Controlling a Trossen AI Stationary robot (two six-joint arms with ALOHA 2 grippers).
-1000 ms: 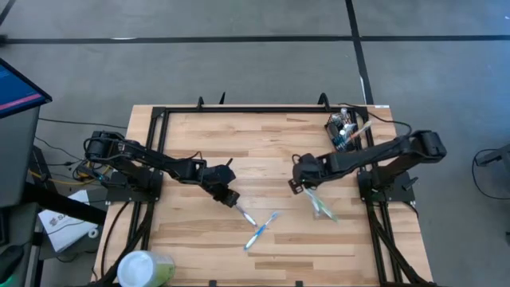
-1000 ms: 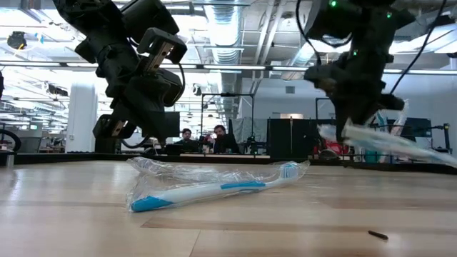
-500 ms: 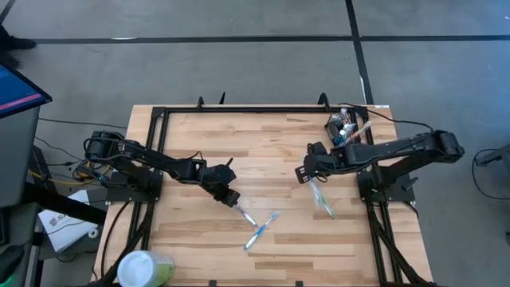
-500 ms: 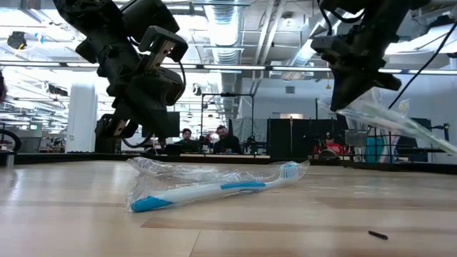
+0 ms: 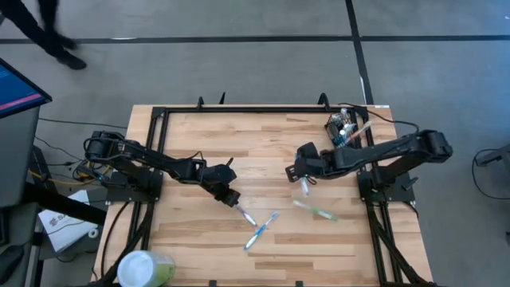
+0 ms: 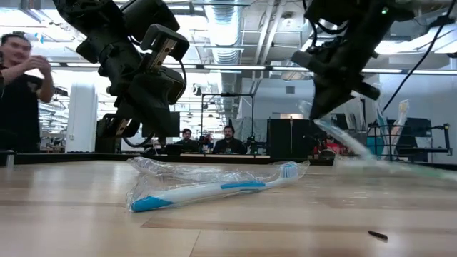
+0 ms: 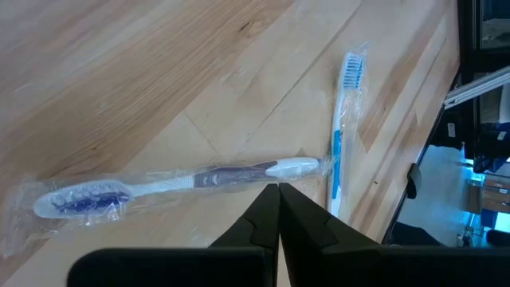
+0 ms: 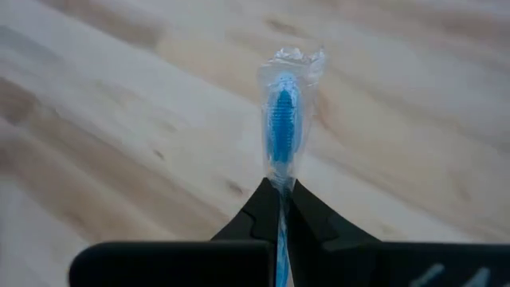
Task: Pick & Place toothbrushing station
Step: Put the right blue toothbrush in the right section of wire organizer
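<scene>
Toothbrushing station (image 5: 344,127) sits at the far right corner of the wooden table (image 5: 263,151), upright, small dark holder with a pale stick-like item poking out of it at a slant; other contents too small to make out. Table frame is a black rail along the far edge.

Pale-green cup (image 5: 146,269) with white lid stands at the near left corner, well apart from everything else; can't see inside.

Left gripper (image 5: 232,199) is low over mid-table, fingers pressed together, holding nothing. Its tip is just beside the handle of a bagged white/purple toothbrush (image 7: 175,182); touching or not, can't tell.

Right gripper (image 5: 304,183) is right of centre, raised off the wood, pinching a bagged blue-bristle toothbrush (image 8: 282,127). Bristle end sticks out past the fingertips, wrapper crumpled at the top.

Bagged white/blue toothbrush (image 6: 214,190) lies flat near the front middle, its handle crossing close to the purple one's handle end (image 7: 339,151).

Another wrapped brush, greenish (image 5: 315,210), lies flat on the table just nearward of the right gripper.

No readable labels or brand text on any item.

A person (image 6: 20,93) stands in the room beyond the table.
</scene>
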